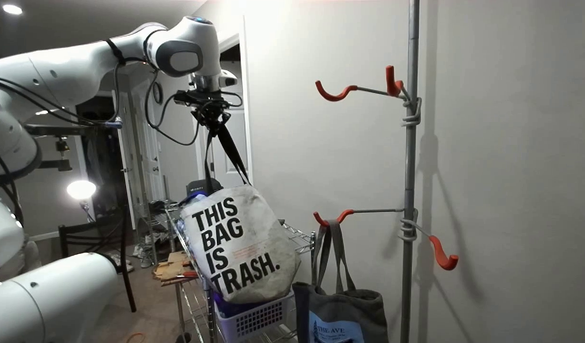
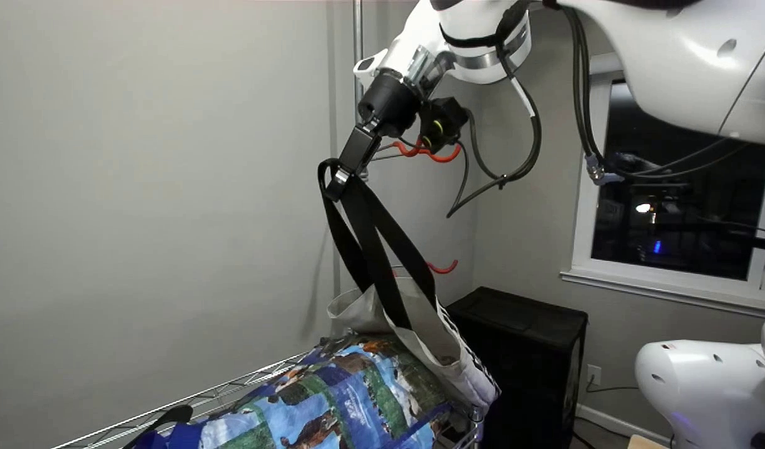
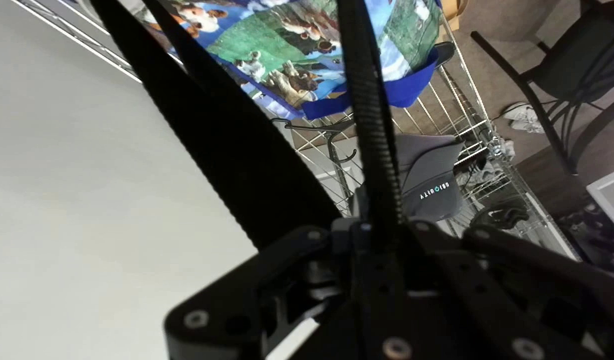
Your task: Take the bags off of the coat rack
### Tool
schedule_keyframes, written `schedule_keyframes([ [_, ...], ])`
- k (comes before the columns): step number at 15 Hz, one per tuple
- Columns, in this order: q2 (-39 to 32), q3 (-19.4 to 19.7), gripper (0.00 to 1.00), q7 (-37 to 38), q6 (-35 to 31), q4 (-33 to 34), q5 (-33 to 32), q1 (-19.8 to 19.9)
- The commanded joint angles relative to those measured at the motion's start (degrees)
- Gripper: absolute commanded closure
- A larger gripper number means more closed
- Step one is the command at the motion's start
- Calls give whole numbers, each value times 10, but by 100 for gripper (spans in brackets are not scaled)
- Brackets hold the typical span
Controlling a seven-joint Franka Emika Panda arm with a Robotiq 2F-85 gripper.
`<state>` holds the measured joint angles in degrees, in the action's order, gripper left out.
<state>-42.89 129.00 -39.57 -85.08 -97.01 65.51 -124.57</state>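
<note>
The claw (image 2: 340, 181) pinches the white bag (image 1: 247, 243) by its straps (image 2: 375, 255), long axis tilted, mouth (image 2: 363, 312) upward

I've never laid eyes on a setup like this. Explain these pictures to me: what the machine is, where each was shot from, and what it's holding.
The white machine is a robot arm, ending in a black end effector, its version of a hand. Two pictures come from cameras standing apart from the robot; the close-up is the wrist view, looking down past the end effector. The end effector is closed on the black straps of a white tote bag reading "THIS BAG IS TRASH.", which hangs tilted below; whether it also rests on something, I can't tell. A gray tote bag hangs from a red-tipped hook of the coat rack. On the wire shelf lie a printed shopping bag and a gray baseball cap.
</note>
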Motion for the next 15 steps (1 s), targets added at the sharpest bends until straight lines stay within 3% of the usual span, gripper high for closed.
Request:
schedule_keyframes([
  [1, 36, -51, 97, 3, -6, -23, 13, 1],
  [8, 79, -141, 97, 14, -33, -25, 0, 15],
  [15, 103, -166, 97, 52, -150, 18, 1, 0],
])
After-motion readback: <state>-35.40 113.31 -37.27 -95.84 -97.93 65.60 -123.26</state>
